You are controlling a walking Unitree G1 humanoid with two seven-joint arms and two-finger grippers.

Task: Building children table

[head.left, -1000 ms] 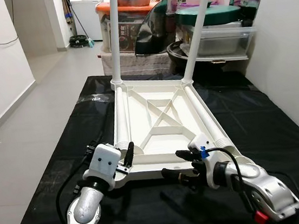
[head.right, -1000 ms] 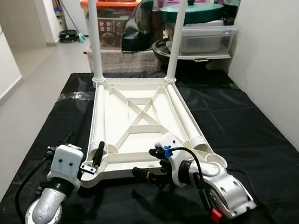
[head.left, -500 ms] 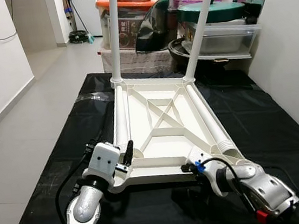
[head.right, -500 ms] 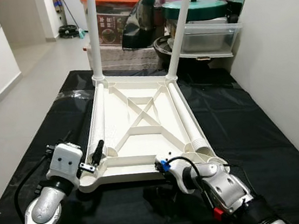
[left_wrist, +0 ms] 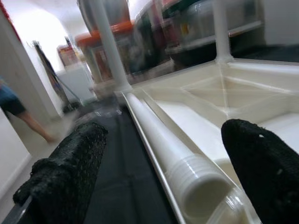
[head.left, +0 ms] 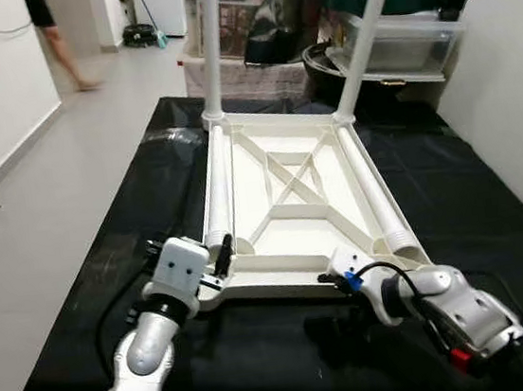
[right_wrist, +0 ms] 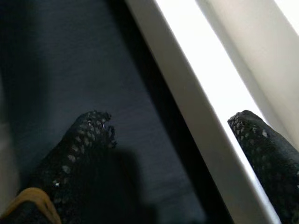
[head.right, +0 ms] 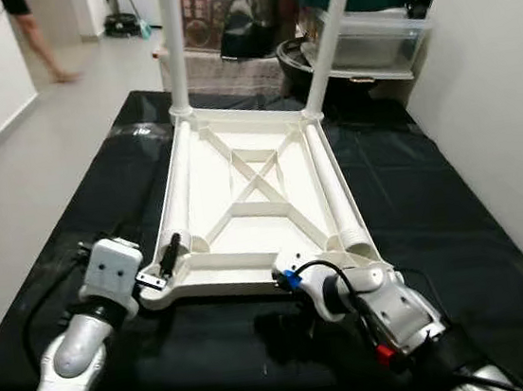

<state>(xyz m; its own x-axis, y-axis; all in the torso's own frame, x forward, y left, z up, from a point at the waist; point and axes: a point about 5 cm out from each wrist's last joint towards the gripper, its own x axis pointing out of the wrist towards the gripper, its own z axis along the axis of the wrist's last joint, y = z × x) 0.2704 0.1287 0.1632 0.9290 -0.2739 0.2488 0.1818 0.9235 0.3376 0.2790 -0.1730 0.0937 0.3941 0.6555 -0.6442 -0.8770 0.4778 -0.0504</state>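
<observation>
Left gripper (head.left: 221, 258) spread, fingers (left_wrist: 70, 172) on both sides of loose table leg (left_wrist: 161, 140) at near left corner of white table top (head.left: 291, 206). Right gripper (right_wrist: 173, 154) also spread, straddling near edge of top.

Table top upside down, cross ribs inside, two legs (head.left: 211, 44) standing upright at far corners, two lying along long sides.

All on black sheet (head.left: 452, 191) over work table (head.left: 41, 184). Storage boxes (head.left: 395, 36) behind. Person's legs (head.left: 62, 48) far left.
</observation>
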